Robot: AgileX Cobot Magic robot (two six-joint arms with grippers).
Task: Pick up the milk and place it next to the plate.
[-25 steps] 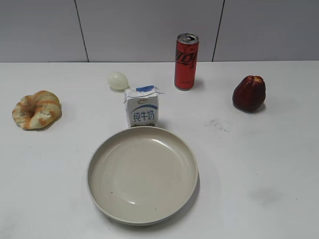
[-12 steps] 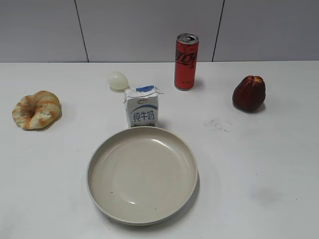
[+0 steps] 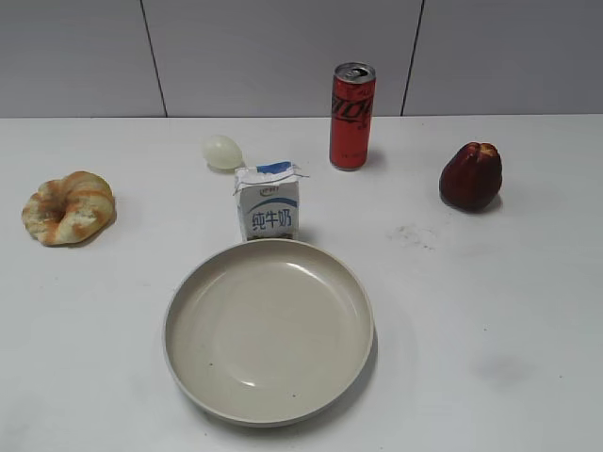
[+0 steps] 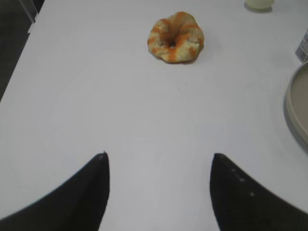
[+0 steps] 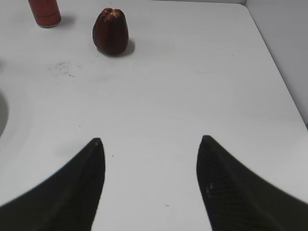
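Note:
The milk [image 3: 268, 201], a small white carton with a blue top and blue lettering, stands upright just behind the far rim of the beige plate [image 3: 188, 292]. Neither gripper shows in the exterior view. In the left wrist view my left gripper [image 4: 160, 156] is open and empty over bare table; the plate's rim [image 4: 294, 103] and a sliver of the milk [image 4: 303, 45] show at the right edge. In the right wrist view my right gripper [image 5: 150, 140] is open and empty over bare table, with the plate's edge [image 5: 2, 115] at the far left.
A striped bread ring [image 3: 69, 206] lies at the left, also in the left wrist view [image 4: 175, 37]. A pale egg [image 3: 222, 152] sits behind the milk. A red can [image 3: 352, 116] stands at the back. A dark red fruit [image 3: 471, 176] is at the right, also in the right wrist view [image 5: 110, 32].

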